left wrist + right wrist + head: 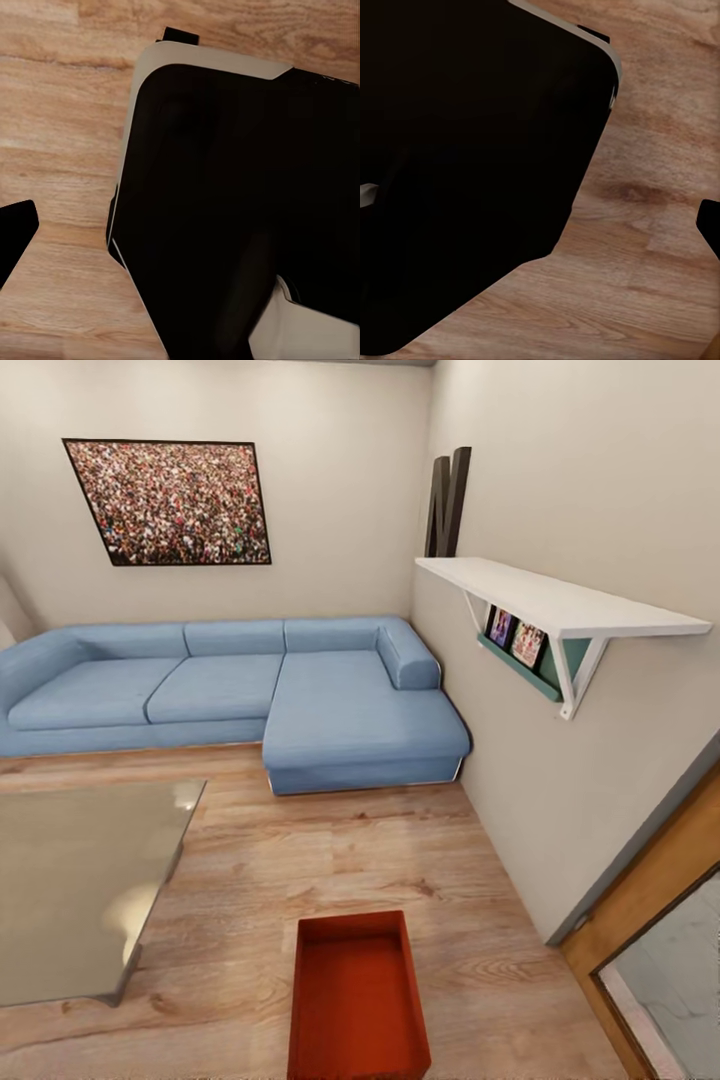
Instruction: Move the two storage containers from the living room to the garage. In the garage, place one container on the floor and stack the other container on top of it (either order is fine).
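Neither gripper's jaws can be read: both wrist views face the robot's dark base over wood floor (645, 255). One container (356, 1000) lies on the planks ahead; driving closer could shove it away.

Open light wood-plank floor (330, 850) runs ahead, between the glass-topped low table (80, 890) on the left and the pale wall (520, 780) on the right. The red-orange rectangular open box (357, 995) sits on that floor, bare planks on both sides. Blue L-shaped sofa (330, 710) blocks the far end. White wall shelf (555, 605) overhangs on the right; orange-wood door frame (655, 890) near right.
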Robot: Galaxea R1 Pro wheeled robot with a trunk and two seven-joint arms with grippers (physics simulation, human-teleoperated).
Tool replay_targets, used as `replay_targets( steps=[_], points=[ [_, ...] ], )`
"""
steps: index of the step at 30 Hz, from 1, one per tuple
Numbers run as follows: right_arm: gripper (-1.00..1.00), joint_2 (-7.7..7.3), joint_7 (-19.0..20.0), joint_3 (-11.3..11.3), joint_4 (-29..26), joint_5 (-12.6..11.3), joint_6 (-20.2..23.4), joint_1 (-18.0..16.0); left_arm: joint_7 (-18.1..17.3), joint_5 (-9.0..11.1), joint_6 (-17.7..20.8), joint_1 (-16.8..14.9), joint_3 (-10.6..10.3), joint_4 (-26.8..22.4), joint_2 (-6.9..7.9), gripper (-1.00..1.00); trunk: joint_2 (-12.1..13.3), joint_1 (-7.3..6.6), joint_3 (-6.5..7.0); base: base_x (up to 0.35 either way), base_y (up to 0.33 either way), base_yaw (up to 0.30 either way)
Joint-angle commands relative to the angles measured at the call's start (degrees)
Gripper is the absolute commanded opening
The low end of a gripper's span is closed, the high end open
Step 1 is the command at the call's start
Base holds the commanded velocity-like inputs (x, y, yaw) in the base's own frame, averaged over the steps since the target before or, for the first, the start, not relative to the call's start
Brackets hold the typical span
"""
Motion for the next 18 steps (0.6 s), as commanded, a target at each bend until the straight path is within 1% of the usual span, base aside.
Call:
replay_targets(
  steps=[1, 7, 18],
  points=[
    [1.0, -0.01, -0.01, 0.44, 0.15, -0.05, -0.3, -0.07, -0.05, 0.37, 0.02, -0.02, 0.14, 0.0, 0.0, 1.0, -0.04, 0.0, -0.15, 0.0, -0.104, 0.0],
    [1.0, -0.01, -0.01, 0.44, 0.15, -0.05, -0.3, -0.07, -0.05, 0.39, 0.02, -0.02, 0.18, 0.0, 0.0, 1.0, -0.04, 0.0, -0.7, 0.0, -0.034, 0.0],
    [1.0, -0.01, -0.01, 0.44, 0.15, -0.05, -0.3, -0.07, -0.05, 0.43, 0.02, -0.02, 0.17, 0.0, 0.0, 1.0, -0.04, 0.0, -1.72, 0.0, -0.002, 0.0]
  ],
)
